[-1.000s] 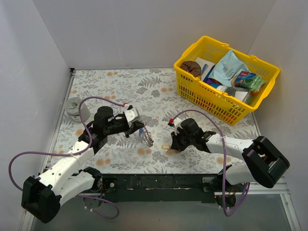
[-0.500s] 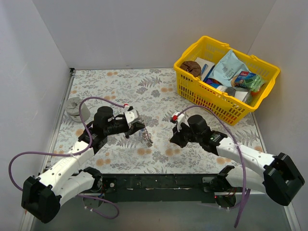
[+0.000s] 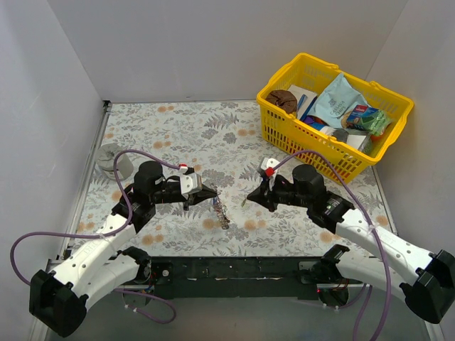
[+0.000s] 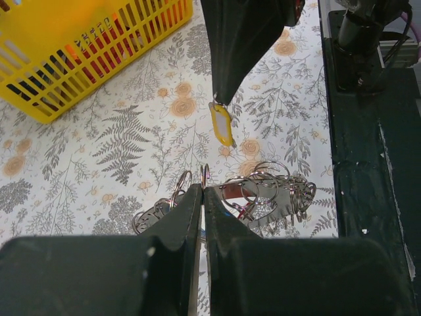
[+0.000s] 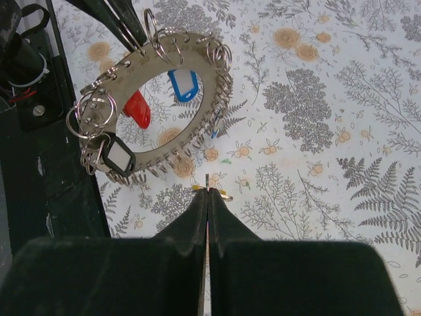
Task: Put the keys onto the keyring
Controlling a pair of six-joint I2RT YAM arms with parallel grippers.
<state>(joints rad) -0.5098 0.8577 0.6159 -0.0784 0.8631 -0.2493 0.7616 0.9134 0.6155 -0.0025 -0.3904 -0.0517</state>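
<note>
- Arms meet over the middle of the flowered table (image 3: 178, 128) in the top view. The left gripper (image 3: 212, 190) is pinched tight with the keyring (image 3: 221, 211) dangling from its tips. The right gripper (image 3: 249, 199) faces it, near but apart. A yellow basket (image 3: 284, 138) sits at the far right.
- Left wrist view: both fingers are pressed together, clamping one small loop of the keyring (image 4: 270, 191), whose cluster of rings spreads to the right. Above, the right gripper (image 4: 219, 99) points down, closed on the yellow key (image 4: 223, 126) hanging from its tip.
- Right wrist view: the fingers are fully together, with only slivers of yellow peeking out at the tips. Beyond them the keyring hangs tilted, the blue key (image 5: 183, 84) and red key (image 5: 138, 110) showing through its opening. The left fingers (image 5: 125, 20) nip its upper edge.
</note>
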